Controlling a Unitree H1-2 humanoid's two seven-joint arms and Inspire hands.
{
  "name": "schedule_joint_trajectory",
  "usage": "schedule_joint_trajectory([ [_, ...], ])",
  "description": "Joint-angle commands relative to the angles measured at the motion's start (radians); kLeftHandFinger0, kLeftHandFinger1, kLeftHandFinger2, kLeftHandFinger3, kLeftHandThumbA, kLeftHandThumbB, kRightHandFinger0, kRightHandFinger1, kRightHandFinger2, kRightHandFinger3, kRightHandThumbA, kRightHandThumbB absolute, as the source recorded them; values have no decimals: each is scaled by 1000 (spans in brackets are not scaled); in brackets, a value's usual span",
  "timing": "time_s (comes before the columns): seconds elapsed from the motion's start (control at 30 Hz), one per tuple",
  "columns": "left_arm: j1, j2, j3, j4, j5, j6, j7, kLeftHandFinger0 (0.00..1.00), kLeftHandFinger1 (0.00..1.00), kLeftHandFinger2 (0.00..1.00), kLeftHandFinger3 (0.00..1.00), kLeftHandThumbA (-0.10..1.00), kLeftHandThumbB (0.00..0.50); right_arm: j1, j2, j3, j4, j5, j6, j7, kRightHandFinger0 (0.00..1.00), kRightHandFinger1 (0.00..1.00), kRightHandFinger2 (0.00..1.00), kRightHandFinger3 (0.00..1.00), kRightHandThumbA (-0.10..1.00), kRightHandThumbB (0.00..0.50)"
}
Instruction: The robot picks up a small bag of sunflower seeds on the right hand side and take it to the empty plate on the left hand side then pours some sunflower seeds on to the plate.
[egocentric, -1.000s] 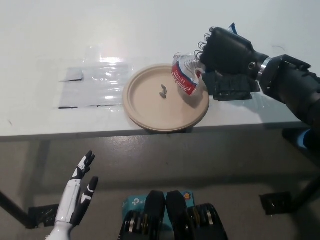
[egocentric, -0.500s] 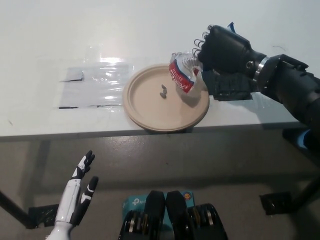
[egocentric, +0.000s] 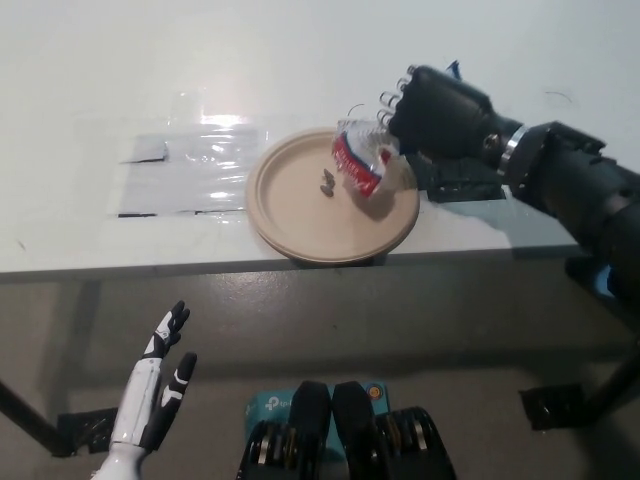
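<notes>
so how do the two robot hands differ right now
The right robot hand is black, raised over the table and shut on the seed bag, tilting it above the plate. The left robot hand is white, hangs below the table edge, open and holding nothing. Both are five-fingered.

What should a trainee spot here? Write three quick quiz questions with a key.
1. True or false: the right hand holds the seed bag over the plate.
2. Where is the left hand? A) on the table B) below the table edge, open
3. What lies on the plate near the bag's mouth?

Key: 1 true. 2 B. 3 a few seeds.
</notes>
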Motion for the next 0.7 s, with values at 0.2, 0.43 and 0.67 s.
schedule_joint_trajectory([
  [0.2,-4,11,2,-29,-5,-5,-7,1000,1000,1000,1000,1000,274,-49,2,-37,-20,51,11,-9,0,33,548,111,-100,271],
  [0.43,-7,11,5,-21,-11,-13,-6,1000,1000,1000,1000,1000,278,-44,-14,-127,-15,135,-42,19,0,56,637,213,-100,268],
  [0.67,6,10,1,-18,-4,-19,-3,1000,1000,1000,1000,1000,281,25,1,-350,-18,325,-168,75,0,163,742,88,-100,214],
])
